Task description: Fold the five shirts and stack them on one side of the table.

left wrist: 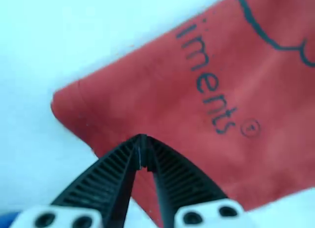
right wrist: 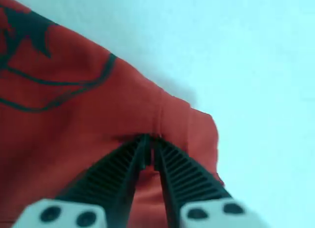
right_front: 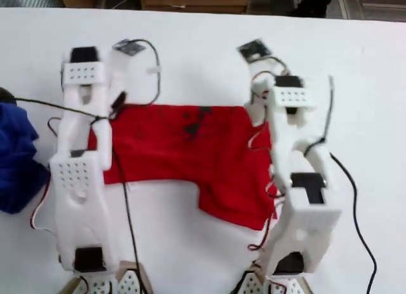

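One red printed cloth shirt (right_front: pixel 190 148), light, limp; left pincer (left wrist: pixel 141 155) and right pincer (right wrist: pixel 147 145) closed on its corners, sound holds.

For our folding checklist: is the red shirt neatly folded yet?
No. The red shirt lies as an uneven L shape, one end wider, not a tidy rectangle.

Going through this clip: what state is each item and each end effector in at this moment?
Red shirt: lying flat on the table, print side up, uneven outline, not folded neatly yet.
Blue cloth: crumpled in a heap at the table's edge, unfolded.
Left end effector: shut, tip down on a corner of the red shirt; a pinch of cloth can't be confirmed.
Right end effector: shut, tip on the red shirt near a seam.
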